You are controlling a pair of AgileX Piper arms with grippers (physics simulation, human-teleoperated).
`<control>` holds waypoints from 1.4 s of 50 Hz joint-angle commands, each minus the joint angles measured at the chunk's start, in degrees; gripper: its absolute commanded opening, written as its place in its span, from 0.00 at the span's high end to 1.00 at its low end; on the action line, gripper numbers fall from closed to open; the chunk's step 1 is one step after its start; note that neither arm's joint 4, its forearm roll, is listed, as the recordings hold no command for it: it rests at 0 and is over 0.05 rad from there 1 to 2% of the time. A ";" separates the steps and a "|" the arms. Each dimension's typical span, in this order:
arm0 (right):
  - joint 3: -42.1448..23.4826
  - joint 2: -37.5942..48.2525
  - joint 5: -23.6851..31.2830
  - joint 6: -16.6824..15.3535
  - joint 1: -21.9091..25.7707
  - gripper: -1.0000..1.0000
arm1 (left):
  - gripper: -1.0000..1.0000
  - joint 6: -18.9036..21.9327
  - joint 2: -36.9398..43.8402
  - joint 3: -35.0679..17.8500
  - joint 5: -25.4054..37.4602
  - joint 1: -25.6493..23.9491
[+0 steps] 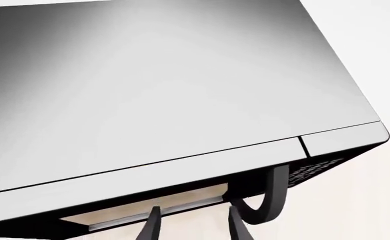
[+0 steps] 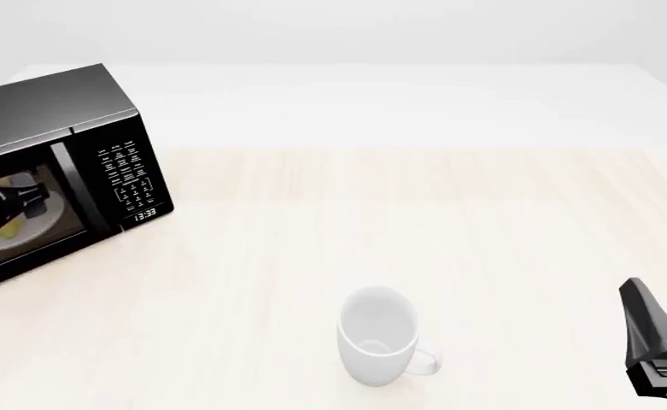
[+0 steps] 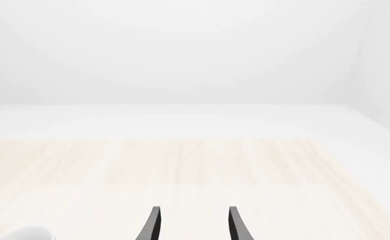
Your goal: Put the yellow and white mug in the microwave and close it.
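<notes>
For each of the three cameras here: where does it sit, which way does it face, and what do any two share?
Front view: above and behind the arms, looking forward and down at the table, microwave and white mug; right arm at its edge.
Left wrist view: behind the left claw, facing the microwave's top and curved door handle.
Right wrist view: behind the right claw, facing across bare table.
Shared: front and left wrist views both show the microwave.

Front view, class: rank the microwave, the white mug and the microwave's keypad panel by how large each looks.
1. microwave
2. white mug, though it sits nearer the camera
3. keypad panel
</notes>
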 commanded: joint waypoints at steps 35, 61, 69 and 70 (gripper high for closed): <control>0.00 0.00 0.00 0.00 0.00 0.00 | 0.00 -0.59 -13.74 6.04 5.91 -0.95; 0.00 -0.01 0.00 0.01 -0.01 0.00 | 0.00 -1.16 -24.50 6.31 13.89 0.16; 0.00 0.00 0.00 0.00 0.00 0.00 | 0.00 -1.91 -28.81 5.72 17.73 0.89; 0.00 0.00 0.00 0.00 0.00 0.00 | 0.00 -1.98 -29.20 5.62 18.10 0.94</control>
